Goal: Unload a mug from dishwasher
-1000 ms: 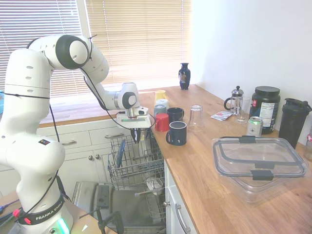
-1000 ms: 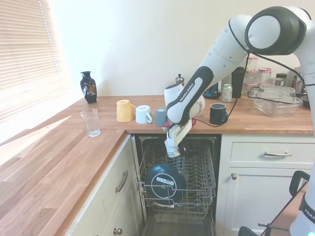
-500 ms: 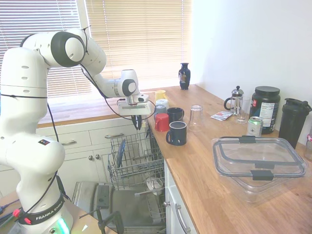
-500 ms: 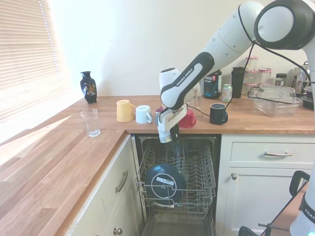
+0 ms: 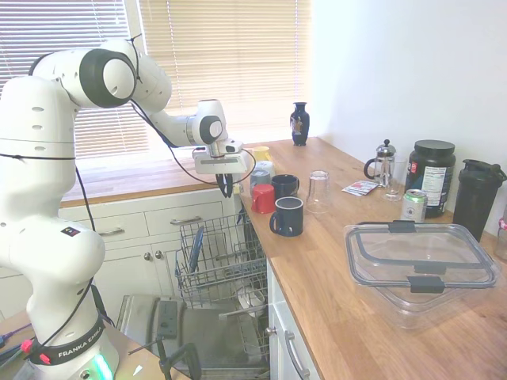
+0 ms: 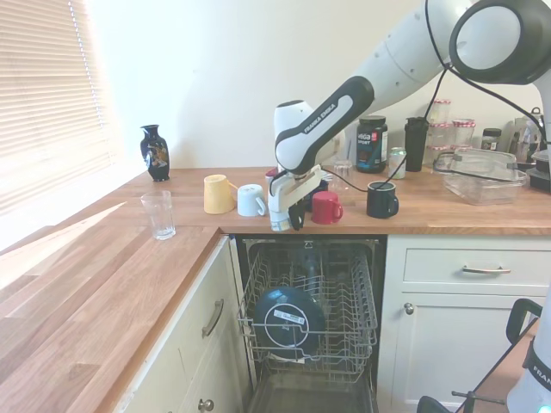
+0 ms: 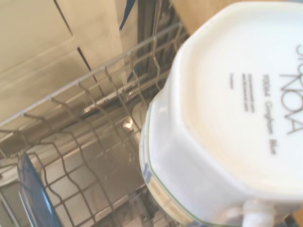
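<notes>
Hand [image 6: 287, 221] grips mug [image 7: 227, 118] above dishwasher [image 6: 314, 310] rack

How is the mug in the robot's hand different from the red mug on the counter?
The mug in the hand is whitish, while the red mug is plainly red. The whitish one hangs in the air at the counter's edge, above the open dishwasher; the red one stands on the wooden counter. In the wrist view the held mug's printed base faces the camera. They look about the same size, and both have a handle.
</notes>
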Controlling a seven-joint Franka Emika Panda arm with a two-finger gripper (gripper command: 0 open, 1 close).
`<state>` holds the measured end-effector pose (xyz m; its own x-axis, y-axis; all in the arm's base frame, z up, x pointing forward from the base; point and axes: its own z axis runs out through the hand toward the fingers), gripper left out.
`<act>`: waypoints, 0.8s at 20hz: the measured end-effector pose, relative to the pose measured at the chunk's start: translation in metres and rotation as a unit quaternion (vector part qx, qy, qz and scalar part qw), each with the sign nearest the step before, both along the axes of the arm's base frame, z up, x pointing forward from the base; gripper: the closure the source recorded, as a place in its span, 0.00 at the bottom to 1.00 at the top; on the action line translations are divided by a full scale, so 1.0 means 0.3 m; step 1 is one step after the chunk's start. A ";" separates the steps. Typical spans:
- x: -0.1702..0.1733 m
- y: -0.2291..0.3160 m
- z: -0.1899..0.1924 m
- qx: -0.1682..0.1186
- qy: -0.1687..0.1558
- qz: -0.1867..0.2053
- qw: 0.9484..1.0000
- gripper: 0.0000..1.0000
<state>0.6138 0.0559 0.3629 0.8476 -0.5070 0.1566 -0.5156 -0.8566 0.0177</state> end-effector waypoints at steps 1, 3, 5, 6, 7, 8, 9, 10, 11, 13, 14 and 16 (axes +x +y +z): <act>0.004 -0.001 0.007 0.000 -0.002 -0.002 1.000 1.00; 0.009 0.008 0.017 0.002 -0.006 -0.006 1.000 1.00; 0.016 0.026 0.025 0.004 -0.006 -0.008 1.000 1.00; 0.021 0.035 0.027 0.004 -0.006 -0.008 1.000 1.00; 0.028 0.044 0.026 0.004 -0.004 -0.008 1.000 1.00; 0.040 0.056 0.025 0.005 -0.004 -0.008 1.000 1.00; 0.052 0.065 0.024 0.005 -0.003 -0.009 1.000 1.00; 0.064 0.072 0.021 0.005 -0.001 -0.009 1.000 1.00; 0.080 0.078 0.020 0.004 0.000 -0.009 1.000 1.00; 0.115 0.082 0.024 0.003 0.003 -0.011 1.000 1.00; 0.134 0.085 0.029 0.002 0.004 -0.012 1.000 1.00; 0.169 0.092 0.038 0.001 0.006 -0.013 1.000 1.00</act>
